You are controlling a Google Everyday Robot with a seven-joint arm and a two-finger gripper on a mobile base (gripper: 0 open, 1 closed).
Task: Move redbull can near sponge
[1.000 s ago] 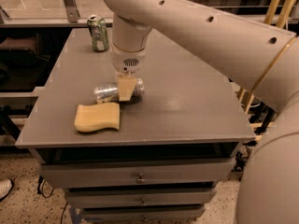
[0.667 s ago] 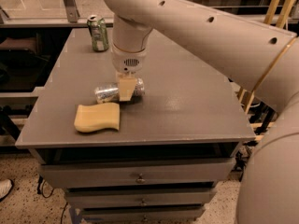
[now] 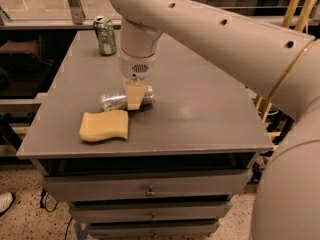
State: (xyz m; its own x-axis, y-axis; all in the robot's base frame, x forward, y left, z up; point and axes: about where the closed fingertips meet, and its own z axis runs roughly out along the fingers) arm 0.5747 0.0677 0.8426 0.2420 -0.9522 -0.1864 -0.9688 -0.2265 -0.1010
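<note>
The gripper (image 3: pixel 135 100) points straight down, its fingers (image 3: pixel 135 93) opening around the redbull can (image 3: pixel 113 102) lying sideways between them, with the sponge (image 3: pixel 104 126) just beside the fingertips on the table (image 3: pixel 205 109).

The slim silver aluminium drink can with blue patches (image 3: pixel 114 102) lies on its side on the grey surface (image 3: pixel 200 109), its long axis running roughly left to right. Its shiny middle is hidden behind the tool (image 3: pixel 135 102), which comes straight down onto it from above, so only the two ends show on either side. Just in front of the can, towards the near edge of the surface, lies the flat pale-yellow rectangular foam sponge with wavy edges (image 3: pixel 105 125). It rests flat, its long side roughly parallel to the can. The sponge's far edge sits just beside the can; whether they touch cannot be told.
</note>
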